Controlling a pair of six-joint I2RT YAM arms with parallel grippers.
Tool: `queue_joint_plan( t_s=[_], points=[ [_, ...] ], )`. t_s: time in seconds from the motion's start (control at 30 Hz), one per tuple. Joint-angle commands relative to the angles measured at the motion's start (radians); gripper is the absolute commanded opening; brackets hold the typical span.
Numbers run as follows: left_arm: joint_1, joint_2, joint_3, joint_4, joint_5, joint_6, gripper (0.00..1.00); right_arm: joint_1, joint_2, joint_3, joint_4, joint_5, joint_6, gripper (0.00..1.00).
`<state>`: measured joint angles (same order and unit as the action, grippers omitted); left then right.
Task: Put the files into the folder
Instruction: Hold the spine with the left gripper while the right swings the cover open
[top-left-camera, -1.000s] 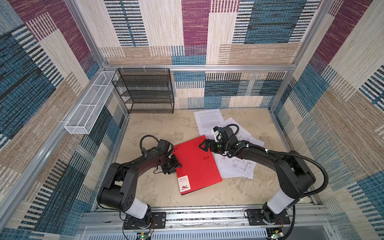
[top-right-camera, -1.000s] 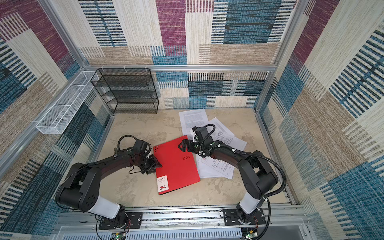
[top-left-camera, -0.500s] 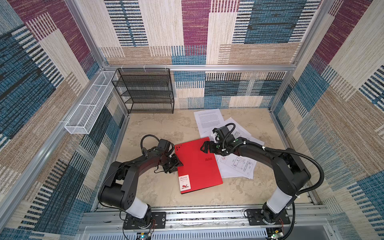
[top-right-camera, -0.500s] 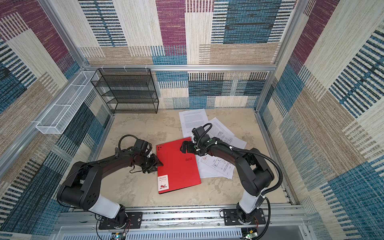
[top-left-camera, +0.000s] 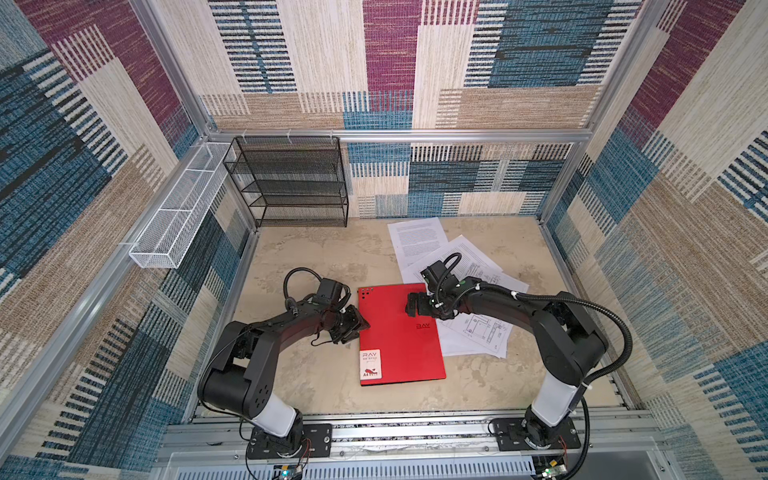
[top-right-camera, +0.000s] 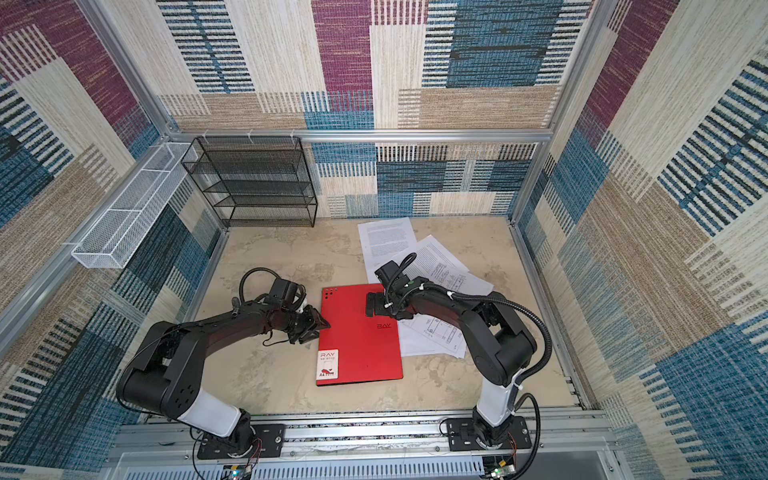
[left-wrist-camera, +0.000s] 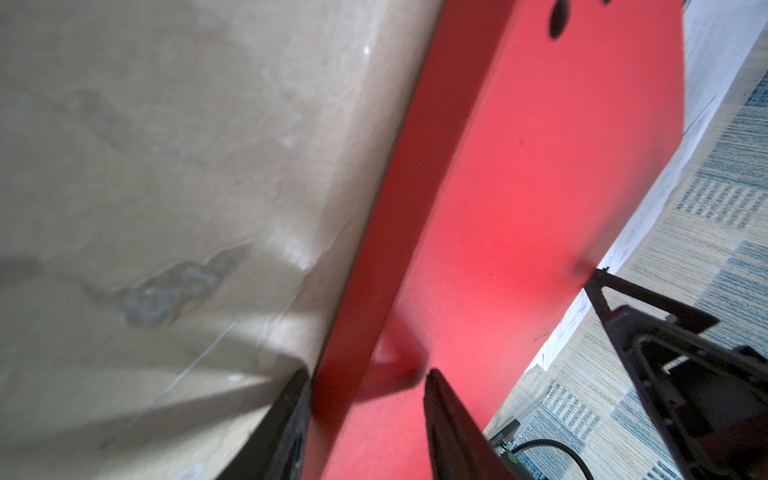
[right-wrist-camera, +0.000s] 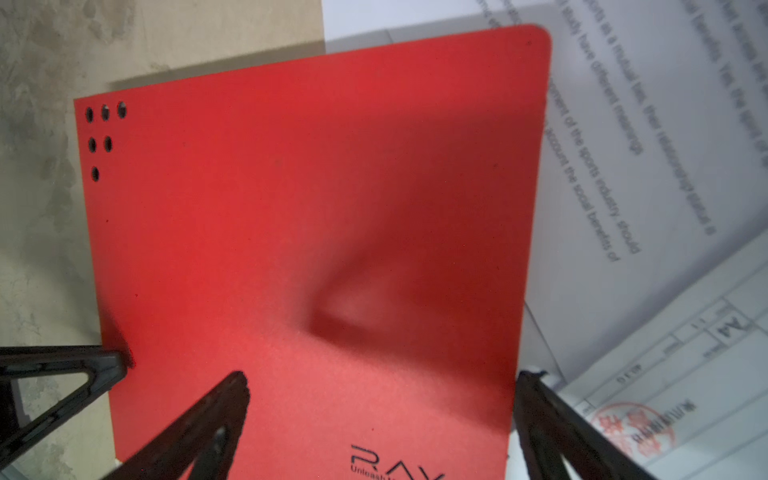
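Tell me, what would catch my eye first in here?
A bright red folder lies closed in the middle of the table, the left fingers at its left edge and the right fingers spread wide over its far right part. White printed sheets fan out behind and right of it, partly beneath it. A black mesh rack stands at the back wall.

Folder central on table, files right behind and partly beneath, rack back-left
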<state>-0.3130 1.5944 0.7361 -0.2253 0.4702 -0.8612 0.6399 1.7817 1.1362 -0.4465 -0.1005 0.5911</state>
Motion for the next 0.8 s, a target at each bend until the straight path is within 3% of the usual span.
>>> queue_joint_plan(
  t_s=[0.0,0.13,0.3,0.43,0.6,0.77],
  points=[
    [-0.012,0.041,-0.023,-0.021,-0.087,-0.017,0.49,0.024,0.001,0.025,0.042,-0.074,0.048,1.0],
    [-0.017,0.05,-0.027,-0.008,-0.087,-0.015,0.5,0.03,-0.005,0.016,0.025,0.009,0.085,1.0],
    [-0.018,0.07,-0.03,0.012,-0.068,-0.015,0.44,0.039,-0.018,-0.012,0.074,-0.013,0.109,1.0],
    [-0.018,0.068,-0.038,0.015,-0.074,-0.017,0.4,0.035,-0.066,-0.041,0.014,0.141,0.145,1.0],
    [-0.018,0.077,-0.041,0.015,-0.069,-0.011,0.4,0.009,-0.129,-0.125,0.15,-0.01,0.122,1.0],
    [-0.018,0.082,-0.053,0.023,-0.072,-0.012,0.4,-0.002,-0.139,-0.194,0.18,-0.019,0.148,1.0]
  ],
)
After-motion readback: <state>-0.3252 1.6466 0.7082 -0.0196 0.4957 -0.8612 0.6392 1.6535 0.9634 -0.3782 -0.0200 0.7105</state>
